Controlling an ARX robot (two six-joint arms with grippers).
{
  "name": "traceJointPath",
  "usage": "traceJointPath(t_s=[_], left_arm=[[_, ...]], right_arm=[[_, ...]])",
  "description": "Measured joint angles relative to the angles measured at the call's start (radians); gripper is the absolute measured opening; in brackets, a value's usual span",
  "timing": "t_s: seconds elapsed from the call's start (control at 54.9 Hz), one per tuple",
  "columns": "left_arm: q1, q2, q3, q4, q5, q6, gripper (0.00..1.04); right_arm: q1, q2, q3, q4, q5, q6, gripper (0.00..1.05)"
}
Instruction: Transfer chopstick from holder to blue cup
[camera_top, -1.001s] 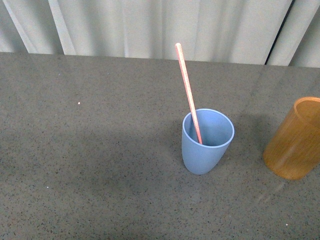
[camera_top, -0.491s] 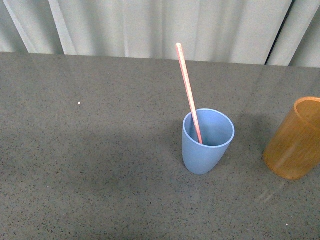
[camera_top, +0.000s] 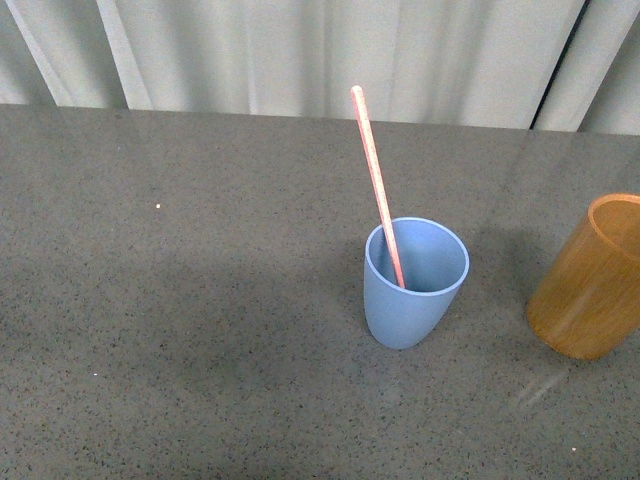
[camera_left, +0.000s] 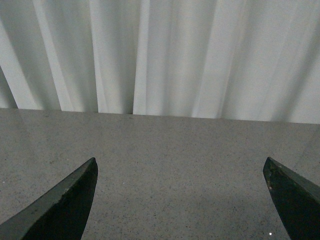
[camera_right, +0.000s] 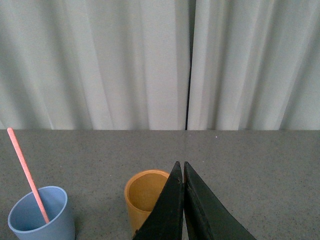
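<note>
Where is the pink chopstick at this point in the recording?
In the front view, the chopstick stands tilted inside the blue cup, right of centre on the table, leaning toward the curtain. The orange-brown holder stands apart, further right.

The dark grey speckled stone-look table (camera_top: 180, 300) is stretching wide under both cups. The plain light-blue plastic tumbler (camera_top: 410, 300) is standing upright near the middle, casting a soft shadow. The orange-brown wood-look cylindrical holder (camera_top: 588, 290) is sitting well apart from it on the robot's right, partly cut by the front view's edge. A few pale flecks are dotting the surface.
</note>
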Motion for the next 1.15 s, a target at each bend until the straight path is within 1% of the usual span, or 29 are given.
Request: traceJointPath(t_s=[0.073, 0.127, 0.164, 0.182, 0.273, 0.346, 0.455, 0.473, 0.51, 0.528, 0.564, 0.655, 0.692, 0.746, 1.147], left_arm=[[0.0, 0.0, 0.0, 0.0, 0.0, 0.0, 0.98], [0.0, 0.0, 0.0, 0.0, 0.0, 0.0, 0.98], [0.0, 0.0, 0.0, 0.0, 0.0, 0.0, 0.98], [0.0, 0.0, 0.0, 0.0, 0.0, 0.0, 0.98], [0.0, 0.0, 0.0, 0.0, 0.0, 0.0, 0.98], [0.0, 0.0, 0.0, 0.0, 0.0, 0.0, 0.98], [0.0, 0.0, 0.0, 0.0, 0.0, 0.0, 0.98], [0.0, 0.0, 0.0, 0.0, 0.0, 0.0, 0.98], [0.0, 0.0, 0.0, 0.0, 0.0, 0.0, 0.98], [0.0, 0.0, 0.0, 0.0, 0.0, 0.0, 0.98], [0.0, 0.0, 0.0, 0.0, 0.0, 0.0, 0.98], [0.0, 0.0, 0.0, 0.0, 0.0, 0.0, 0.98], [0.0, 0.0, 0.0, 0.0, 0.0, 0.0, 0.98], [0.0, 0.0, 0.0, 0.0, 0.0, 0.0, 0.98], [0.0, 0.0, 0.0, 0.0, 0.0, 0.0, 0.98]], right_arm=[[0.0, 0.0, 0.0, 0.0, 0.0, 0.0, 0.01], [0.0, 0.0, 0.0, 0.0, 0.0, 0.0, 0.06], [0.0, 0.0, 0.0, 0.0, 0.0, 0.0, 0.13], [0.0, 0.0, 0.0, 0.0, 0.0, 0.0, 0.15], [0.0, 0.0, 0.0, 0.0, 0.0, 0.0, 0.32], [0.0, 0.0, 0.0, 0.0, 0.0, 0.0, 0.43], [0.0, 0.0, 0.0, 0.0, 0.0, 0.0, 0.64], [0.0, 0.0, 0.0, 0.0, 0.0, 0.0, 0.66], [0.0, 0.0, 0.0, 0.0, 0.0, 0.0, 0.73], [0.0, 0.0, 0.0, 0.0, 0.0, 0.0, 0.75], [0.0, 0.0, 0.0, 0.0, 0.0, 0.0, 0.82], [0.0, 0.0, 0.0, 0.0, 0.0, 0.0, 0.96], [0.0, 0.0, 0.0, 0.0, 0.0, 0.001, 0.97], [0.0, 0.0, 0.0, 0.0, 0.0, 0.0, 0.94], [0.0, 0.0, 0.0, 0.0, 0.0, 0.0, 0.95]])
